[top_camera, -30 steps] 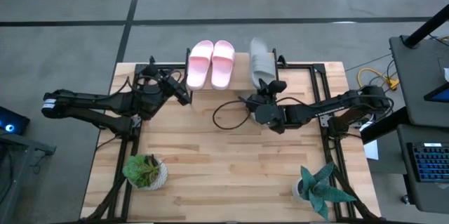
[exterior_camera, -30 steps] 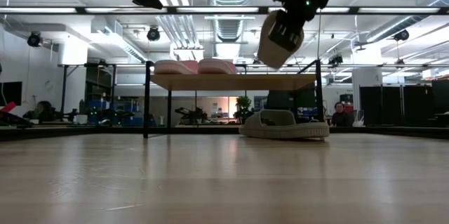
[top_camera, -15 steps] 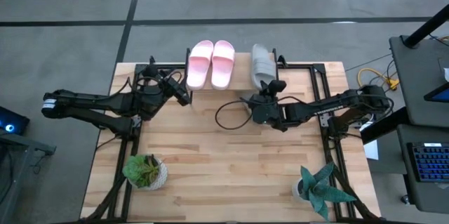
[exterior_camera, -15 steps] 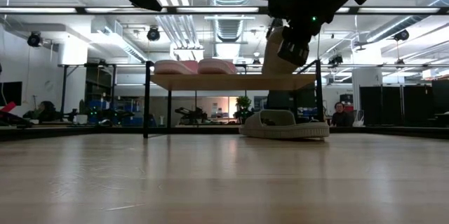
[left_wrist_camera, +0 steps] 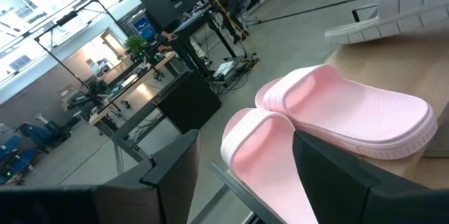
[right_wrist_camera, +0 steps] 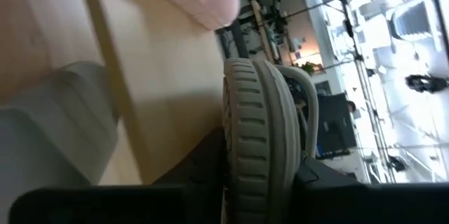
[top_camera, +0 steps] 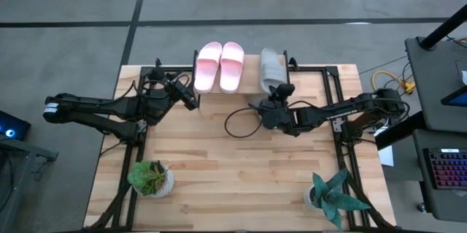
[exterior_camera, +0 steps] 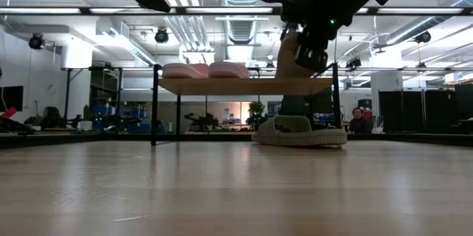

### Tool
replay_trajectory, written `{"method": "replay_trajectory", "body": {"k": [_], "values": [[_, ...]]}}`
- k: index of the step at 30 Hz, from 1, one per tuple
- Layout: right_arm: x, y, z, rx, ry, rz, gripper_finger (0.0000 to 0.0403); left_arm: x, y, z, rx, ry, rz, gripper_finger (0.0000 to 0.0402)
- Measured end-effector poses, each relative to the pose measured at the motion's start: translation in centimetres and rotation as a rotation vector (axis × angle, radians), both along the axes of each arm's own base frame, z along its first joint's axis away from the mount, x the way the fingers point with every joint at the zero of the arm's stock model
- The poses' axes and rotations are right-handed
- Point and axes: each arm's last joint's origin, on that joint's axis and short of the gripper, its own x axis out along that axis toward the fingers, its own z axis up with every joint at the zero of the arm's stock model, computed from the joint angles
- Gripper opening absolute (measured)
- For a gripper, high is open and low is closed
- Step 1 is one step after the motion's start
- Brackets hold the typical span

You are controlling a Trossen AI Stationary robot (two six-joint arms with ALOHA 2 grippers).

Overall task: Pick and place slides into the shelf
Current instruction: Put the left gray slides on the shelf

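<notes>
From above, the two pink slides [top_camera: 220, 66] lie side by side on the shelf [top_camera: 248, 79]. The right gripper [top_camera: 278, 93] holds a grey slide [top_camera: 273, 68] over the shelf's right part, while the left gripper [top_camera: 191, 100] waits near the shelf's left end.

At table level, the held slide is tilted above the plank, and the second grey slide [exterior_camera: 299, 131] rests on the table below, probably the last one left.

In the left wrist view, the fingers stand apart. In the right wrist view, the fingers are clamped on the grey sole.

Right gripper [top_camera: 272, 100] fingertips hidden behind held grey slide [right_wrist_camera: 261, 140]. Second grey slide [exterior_camera: 299, 131] under shelf [exterior_camera: 244, 86] only partly seen from above. Pink slides [left_wrist_camera: 330, 129] cut off by wrist picture's edge. Left gripper [top_camera: 191, 98] fingertips too small to tell.
</notes>
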Motion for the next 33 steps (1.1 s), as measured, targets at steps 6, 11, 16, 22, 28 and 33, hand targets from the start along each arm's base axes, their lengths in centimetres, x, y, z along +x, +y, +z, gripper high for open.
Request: {"method": "replay_trajectory", "body": {"k": [6, 11, 16, 22, 28, 33], "values": [[-0.3, -0.1, -0.6, 0.069, -0.003, 0.016, 0.0077, 0.0, 0.0, -0.1, 0.0, 0.003, 0.0, 0.0212], [-0.4, -0.2, -0.8, 0.115, -0.008, 0.034, 0.0097, 0.0, 0.0, -0.1, 0.0, 0.004, 0.0, 0.0212], [-0.3, -0.1, -0.9, 0.162, -0.02, 0.065, 0.013, 0.0, 0.0, -0.1, 0.0, 0.004, 0.0, 0.0212], [0.1, -0.1, -0.1, 0.197, -0.063, 0.072, 0.0164, 0.0, 0.0, -0.1, 0.0, 0.004, 0.0, 0.0212], [0.0, 0.0, 0.5, 0.255, -0.059, 0.064, 0.0191, 0.0, 0.0, -0.3, 0.0, 0.008, 0.0, 0.0212], [-0.5, -0.1, 0.5, 0.273, -0.01, 0.032, 0.0214, 0.0, 0.0, -0.5, 0.001, 0.017, 0.0, 0.0212]]}}
